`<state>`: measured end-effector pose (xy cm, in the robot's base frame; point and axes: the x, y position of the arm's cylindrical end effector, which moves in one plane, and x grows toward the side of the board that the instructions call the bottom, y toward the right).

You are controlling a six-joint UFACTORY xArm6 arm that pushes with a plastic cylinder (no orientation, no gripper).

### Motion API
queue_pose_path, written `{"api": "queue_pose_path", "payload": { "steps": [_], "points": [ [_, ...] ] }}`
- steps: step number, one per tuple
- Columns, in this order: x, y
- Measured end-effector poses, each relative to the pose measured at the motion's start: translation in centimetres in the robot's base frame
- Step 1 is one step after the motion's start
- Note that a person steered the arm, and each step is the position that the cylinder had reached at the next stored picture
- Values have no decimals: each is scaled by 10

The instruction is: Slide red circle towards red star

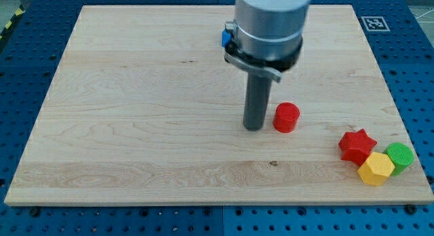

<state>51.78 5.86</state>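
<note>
The red circle (286, 117), a short red cylinder, stands on the wooden board right of centre. My tip (254, 128) rests on the board just to its left, a small gap apart. The red star (357, 145) lies near the board's lower right corner, right of and below the circle. It touches a yellow hexagon block (376, 169) below it.
A green round block (400, 156) sits next to the yellow hexagon at the lower right. A blue block (224, 38) is mostly hidden behind the arm near the top. The board's right edge (400, 100) is close to the star cluster.
</note>
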Motion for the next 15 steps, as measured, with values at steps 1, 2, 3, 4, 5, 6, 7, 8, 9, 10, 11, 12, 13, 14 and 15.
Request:
{"api": "queue_pose_path", "payload": {
  "steps": [1, 2, 3, 4, 5, 6, 7, 8, 9, 10, 11, 12, 13, 14, 15],
  "points": [
    [33, 21],
    [61, 40],
    [71, 22],
    [61, -20],
    [29, -46],
    [-20, -49],
    [-32, -22],
    [-31, -12],
    [-27, 0],
    [-16, 19],
    [-10, 31],
    [-11, 30],
    [-39, 28],
    [-39, 28],
    [-32, 43]
  ]
}}
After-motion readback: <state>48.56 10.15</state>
